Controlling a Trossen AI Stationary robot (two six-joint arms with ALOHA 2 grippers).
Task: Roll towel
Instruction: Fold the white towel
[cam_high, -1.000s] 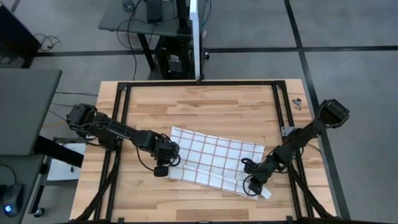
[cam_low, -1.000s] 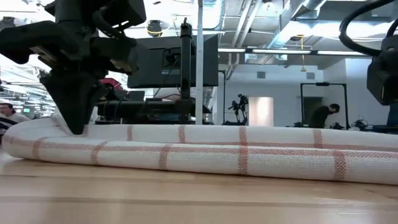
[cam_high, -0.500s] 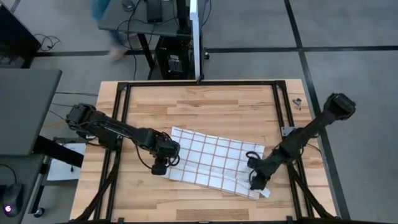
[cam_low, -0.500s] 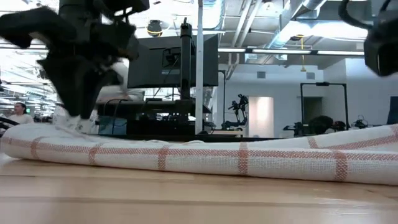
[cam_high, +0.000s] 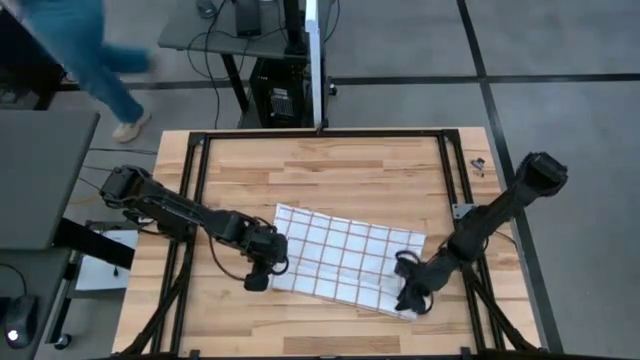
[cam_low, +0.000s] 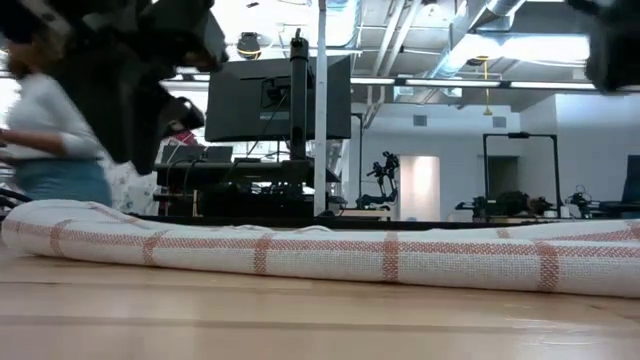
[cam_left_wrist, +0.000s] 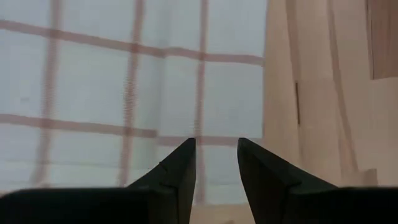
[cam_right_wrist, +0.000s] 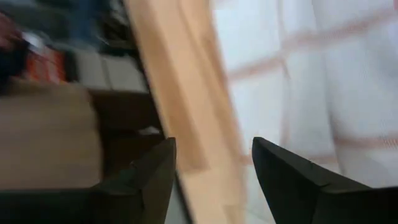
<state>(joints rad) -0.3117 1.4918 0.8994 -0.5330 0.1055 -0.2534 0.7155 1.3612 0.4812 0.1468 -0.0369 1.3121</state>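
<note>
High view: the towel (cam_high: 345, 261), a thin white cloth with a grid of narrow red-brown lines, lies flat on the wooden tabletop (cam_high: 330, 170), nearer the front edge than the back and skewed so that its long sides run down toward the front right corner. The left gripper (cam_high: 258, 280) sits at the towel's left end, near its front left corner, with the dark arm reaching in from the tabletop's left edge. The right gripper (cam_high: 408, 300) sits at the towel's front right corner, with its arm reaching in from the right edge. Left wrist view: the left gripper's two dark fingers (cam_left_wrist: 177, 177) stand apart with a narrow gap, nothing between them, above the checked cloth (cam_left_wrist: 130, 93) close to its edge, with bare wood beside it. Right wrist view: the right gripper's fingers (cam_right_wrist: 149, 180) stand wide apart and hold nothing; the towel's edge (cam_right_wrist: 311, 93) and a strip of tabletop show beyond them. Low view: the front edge of the towel (cam_low: 330, 255) forms a long, low, rounded fold lying across the tabletop from one side of the picture to the other; the left arm shows dark at the upper left above it. A person (cam_high: 95, 55) in blue trousers is on the floor beyond the tabletop's back left corner, and appears blurred in the low view (cam_low: 50, 140).
</note>
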